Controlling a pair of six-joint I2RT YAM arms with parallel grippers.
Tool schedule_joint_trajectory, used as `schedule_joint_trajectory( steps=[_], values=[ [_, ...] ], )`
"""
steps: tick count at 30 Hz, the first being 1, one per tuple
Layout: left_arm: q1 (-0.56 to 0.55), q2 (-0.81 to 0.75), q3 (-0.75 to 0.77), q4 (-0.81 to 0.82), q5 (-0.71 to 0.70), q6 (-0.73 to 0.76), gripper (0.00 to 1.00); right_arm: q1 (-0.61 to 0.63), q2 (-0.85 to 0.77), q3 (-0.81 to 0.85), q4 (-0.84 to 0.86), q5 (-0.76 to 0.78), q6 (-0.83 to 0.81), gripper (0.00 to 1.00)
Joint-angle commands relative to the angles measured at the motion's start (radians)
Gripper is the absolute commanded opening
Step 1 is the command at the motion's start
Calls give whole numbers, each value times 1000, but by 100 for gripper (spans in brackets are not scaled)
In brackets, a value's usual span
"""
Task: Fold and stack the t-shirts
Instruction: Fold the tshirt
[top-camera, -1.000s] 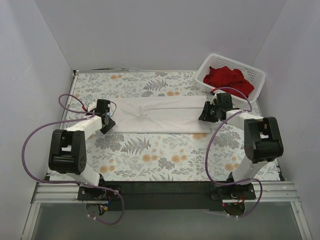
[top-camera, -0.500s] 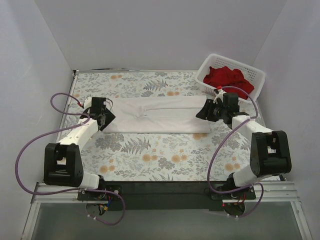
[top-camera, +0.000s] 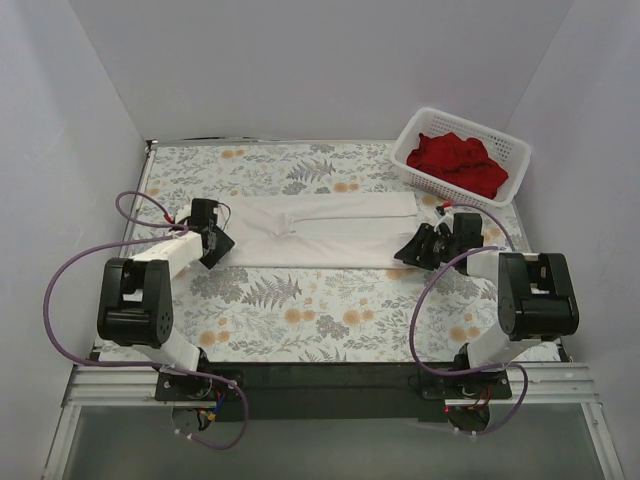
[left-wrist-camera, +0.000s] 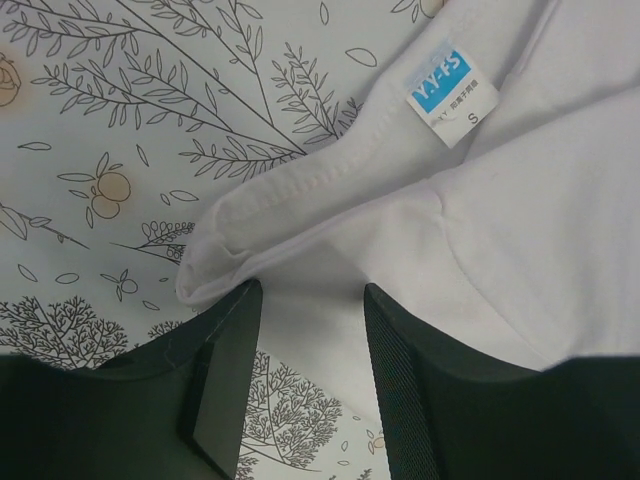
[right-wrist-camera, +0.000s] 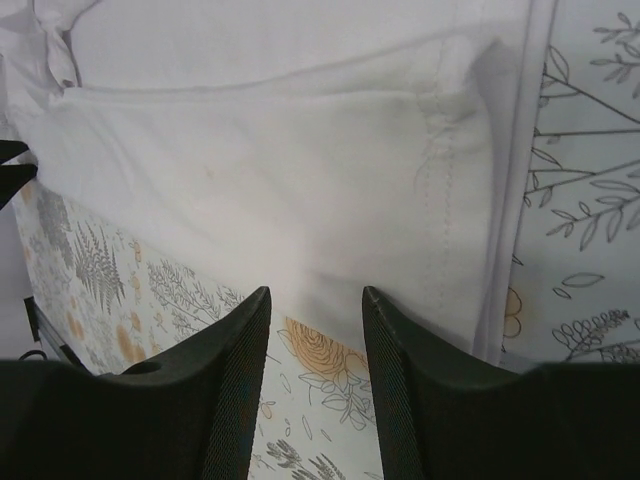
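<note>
The white t-shirt (top-camera: 320, 230) lies flat on the table, folded lengthwise into a long strip running left to right. My left gripper (top-camera: 216, 246) is open at its left near corner. In the left wrist view the gripper (left-wrist-camera: 310, 300) has its jaws astride the edge of the white t-shirt (left-wrist-camera: 500, 210), near the collar label (left-wrist-camera: 452, 85). My right gripper (top-camera: 411, 249) is open at the right near corner. In the right wrist view the gripper (right-wrist-camera: 315, 300) has its jaws over the near edge of the white t-shirt (right-wrist-camera: 280, 180). Red t-shirts (top-camera: 455, 160) lie crumpled in the basket.
The white lattice basket (top-camera: 462, 118) stands at the back right corner, just beyond the right arm. The floral tablecloth (top-camera: 300, 310) covers the table. White walls close in the left, back and right sides.
My right gripper has moved from the shirt's right end toward its near corner. My left gripper shifted away and came back to the left near corner. The shirt has not visibly moved.
</note>
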Motion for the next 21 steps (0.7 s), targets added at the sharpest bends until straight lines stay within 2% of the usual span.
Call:
schedule_joint_trajectory(
  steps=[1, 7, 11, 12, 16, 18, 21],
  values=[
    [9, -3, -56, -99, 17, -11, 45, -44, -16, -85, -120, 93, -32, 50],
    [11, -236, -179, -148, 28, -19, 45, -51, -195, -107, -279, 197, -101, 52],
    [8, -362, -144, -176, 30, 7, 49, -31, -307, -62, -317, 160, -111, 57],
    [8, -376, -130, -176, 51, 9, 50, -29, -336, -48, -307, 147, -100, 57],
    [-1, -373, -38, -137, 106, 9, 51, 142, -353, 27, -193, 44, -4, 59],
    [-6, -332, -13, -97, 122, 13, 50, 210, -315, 65, -40, 1, 50, 59],
    [-11, -266, 15, -54, 155, 15, 49, 346, -199, 163, 48, -12, 122, 59]
  ],
)
